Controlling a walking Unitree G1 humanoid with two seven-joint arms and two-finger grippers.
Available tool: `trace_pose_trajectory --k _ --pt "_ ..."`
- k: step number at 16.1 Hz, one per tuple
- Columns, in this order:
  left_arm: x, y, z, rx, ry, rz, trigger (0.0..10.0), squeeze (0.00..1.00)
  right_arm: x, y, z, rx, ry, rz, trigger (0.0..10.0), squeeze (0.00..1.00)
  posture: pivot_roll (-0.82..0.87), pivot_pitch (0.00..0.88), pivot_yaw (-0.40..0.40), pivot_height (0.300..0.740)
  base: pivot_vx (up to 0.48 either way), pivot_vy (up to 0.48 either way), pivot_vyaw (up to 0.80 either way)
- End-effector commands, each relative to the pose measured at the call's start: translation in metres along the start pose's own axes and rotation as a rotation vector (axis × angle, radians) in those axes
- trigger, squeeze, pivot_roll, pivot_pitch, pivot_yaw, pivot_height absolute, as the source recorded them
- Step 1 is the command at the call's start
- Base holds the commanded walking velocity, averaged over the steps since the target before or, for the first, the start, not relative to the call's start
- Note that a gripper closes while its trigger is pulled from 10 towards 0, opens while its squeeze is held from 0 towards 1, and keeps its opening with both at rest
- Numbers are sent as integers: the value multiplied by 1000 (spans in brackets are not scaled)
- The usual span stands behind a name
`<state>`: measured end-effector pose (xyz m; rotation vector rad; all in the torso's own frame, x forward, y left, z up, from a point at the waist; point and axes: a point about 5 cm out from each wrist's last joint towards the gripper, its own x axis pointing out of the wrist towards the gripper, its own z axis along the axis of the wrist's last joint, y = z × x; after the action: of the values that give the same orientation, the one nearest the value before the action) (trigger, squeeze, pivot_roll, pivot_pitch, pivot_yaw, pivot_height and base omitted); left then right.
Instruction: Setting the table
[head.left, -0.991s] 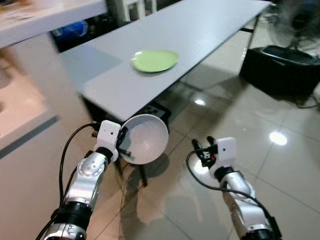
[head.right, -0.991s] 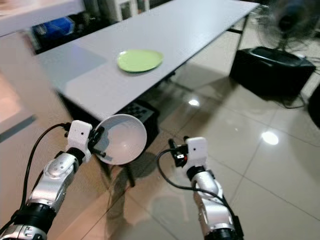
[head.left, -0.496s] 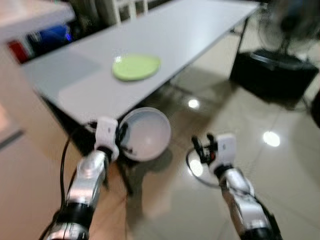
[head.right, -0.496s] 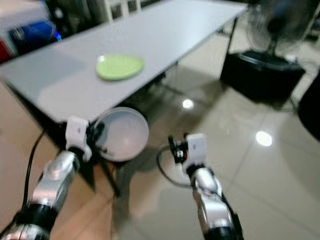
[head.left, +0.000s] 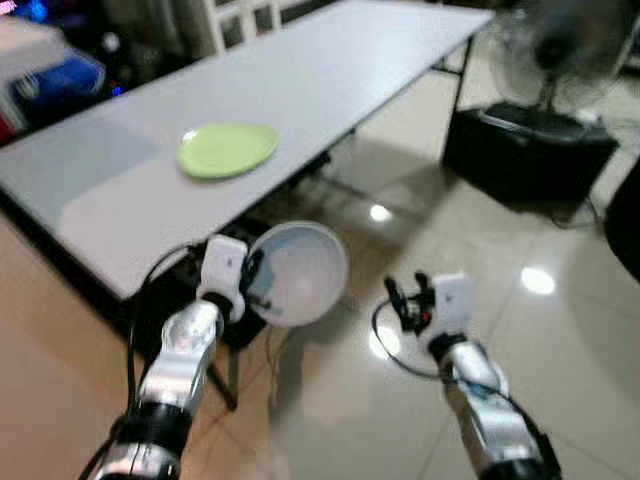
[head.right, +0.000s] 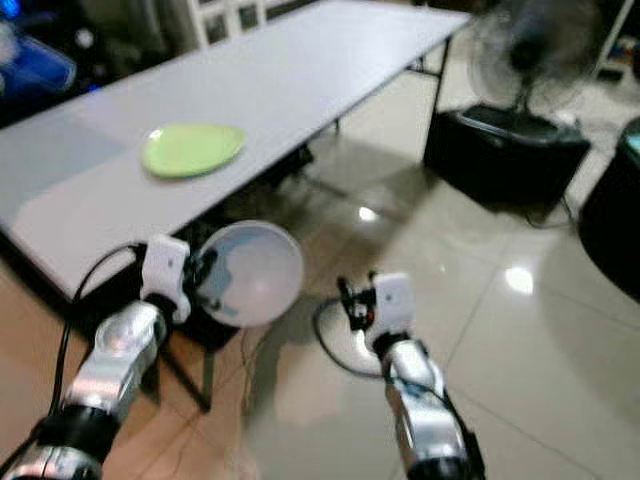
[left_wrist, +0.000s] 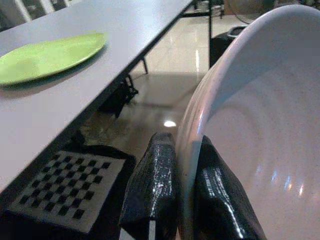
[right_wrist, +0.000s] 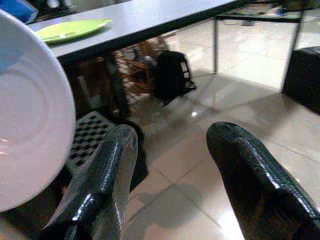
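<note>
**Carrying a bowl to the table**

I judge this to be the carry step: I am bringing a white bowl toward a long grey table (head.left: 330, 70) that runs from the left edge to the upper right of the frame. The picture is slightly blurred.

At upper left, a green plate (head.left: 228, 149) lies flat on the table, well apart from me.

At lower left, my left gripper (head.left: 247, 284) pinches the rim of the bowl (head.left: 298, 274). In the left wrist view, one black finger (left_wrist: 150, 185) presses the outside of the rim and the other the inside. The bowl is tilted, its hollow facing up and toward the camera. It hangs in the air over the tiled floor, just off the table's near edge, not yet above the top.

At lower centre-right, my right gripper (head.left: 409, 301) is held out over the floor, fingers spread and holding nothing.

At upper right stands a dark box with a fan (head.left: 550, 45) behind it.

Next, I would need to lift the bowl above the table edge, level it, and set it down near the plate.
</note>
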<state>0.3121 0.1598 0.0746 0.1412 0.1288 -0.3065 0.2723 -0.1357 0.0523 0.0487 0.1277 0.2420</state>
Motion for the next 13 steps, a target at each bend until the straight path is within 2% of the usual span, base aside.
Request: trace_pose_trajectory --k 1,13 --pt "7 -6 12 16 -40 -24 0 518 0 -5 3 -9 -11 -17 10000 0 15 0 98 740 458 0 0" --pt "9 -4 10 62 -12 -9 0 537 0 -1 1 -10 -7 -6 10000 0 11 0 103 740 458 0 0"
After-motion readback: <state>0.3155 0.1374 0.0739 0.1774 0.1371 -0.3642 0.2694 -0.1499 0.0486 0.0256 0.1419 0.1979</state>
